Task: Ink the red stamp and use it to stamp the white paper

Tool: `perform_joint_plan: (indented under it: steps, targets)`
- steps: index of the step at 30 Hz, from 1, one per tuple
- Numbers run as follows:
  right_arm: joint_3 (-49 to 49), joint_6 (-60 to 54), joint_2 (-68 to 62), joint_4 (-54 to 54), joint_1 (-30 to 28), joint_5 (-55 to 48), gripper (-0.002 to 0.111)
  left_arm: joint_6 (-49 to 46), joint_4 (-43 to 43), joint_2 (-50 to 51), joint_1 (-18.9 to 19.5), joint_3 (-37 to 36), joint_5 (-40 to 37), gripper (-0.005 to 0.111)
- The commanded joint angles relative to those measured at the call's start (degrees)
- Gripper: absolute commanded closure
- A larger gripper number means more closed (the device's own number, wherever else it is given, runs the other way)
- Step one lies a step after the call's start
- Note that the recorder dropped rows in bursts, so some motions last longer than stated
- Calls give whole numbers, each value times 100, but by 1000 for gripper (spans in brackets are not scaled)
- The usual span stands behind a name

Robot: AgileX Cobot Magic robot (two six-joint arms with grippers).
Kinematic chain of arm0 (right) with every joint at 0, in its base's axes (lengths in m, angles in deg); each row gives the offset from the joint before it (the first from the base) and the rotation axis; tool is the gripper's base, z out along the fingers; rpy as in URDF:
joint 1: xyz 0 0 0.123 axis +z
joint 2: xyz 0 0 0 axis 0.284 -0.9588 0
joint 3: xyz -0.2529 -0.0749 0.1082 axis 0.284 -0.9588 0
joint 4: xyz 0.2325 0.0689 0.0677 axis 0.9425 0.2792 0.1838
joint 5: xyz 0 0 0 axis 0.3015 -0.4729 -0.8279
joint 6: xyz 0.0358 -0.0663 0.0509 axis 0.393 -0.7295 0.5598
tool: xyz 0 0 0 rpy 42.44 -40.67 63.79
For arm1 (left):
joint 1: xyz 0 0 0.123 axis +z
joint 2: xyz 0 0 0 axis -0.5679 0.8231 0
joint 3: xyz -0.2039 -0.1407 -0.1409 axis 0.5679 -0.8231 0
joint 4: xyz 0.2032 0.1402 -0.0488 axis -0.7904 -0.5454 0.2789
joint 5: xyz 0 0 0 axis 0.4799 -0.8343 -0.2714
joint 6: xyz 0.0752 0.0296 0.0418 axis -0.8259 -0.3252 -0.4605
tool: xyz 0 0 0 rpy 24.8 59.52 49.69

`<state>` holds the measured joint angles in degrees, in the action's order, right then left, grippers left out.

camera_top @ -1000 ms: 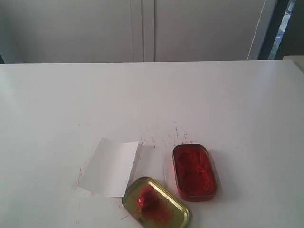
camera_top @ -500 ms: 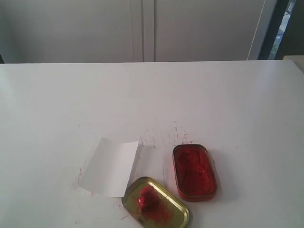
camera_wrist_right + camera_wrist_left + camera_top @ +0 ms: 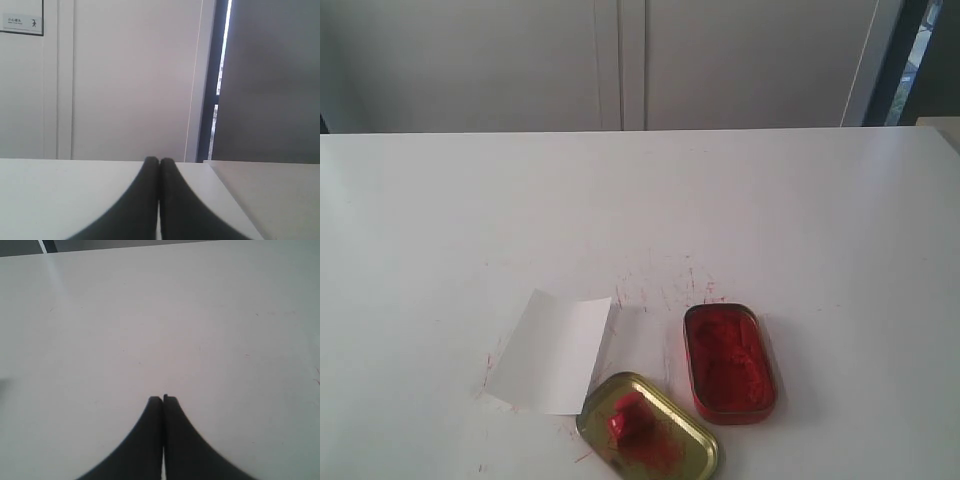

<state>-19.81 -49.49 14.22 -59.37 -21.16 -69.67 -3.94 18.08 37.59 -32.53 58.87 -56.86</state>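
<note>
Visibly, left end effector point(image 3: 163, 399) and right end effector point(image 3: 159, 161) clenched empty; white paper point(image 3: 552, 352) lengthwise near-to-far.

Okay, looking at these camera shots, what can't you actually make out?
- Exterior view: the gold lid's near rim is cut off by the bottom edge.
- Exterior view: the red stamp on it is too small, red on red smear, to tell how it lies.
- Exterior view: neither arm shows, so where the left gripper and right gripper stand is unknown.
- Right wrist view: the wall sign is too small to read.
</note>
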Motion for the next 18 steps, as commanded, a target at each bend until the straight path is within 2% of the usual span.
perform_joint_plan:
  steps: [1,9,18]
  targets:
    - [-30,0,29,-7,18,79,108,0,7,-19,6,-27,-14,107]
    - [132,0,29,-7,8,-345,108,0,7,-19,6,-27,-14,107]
    - [1057,0,-46,-7,8,-1600,108,0,7,-19,6,-27,-14,107]
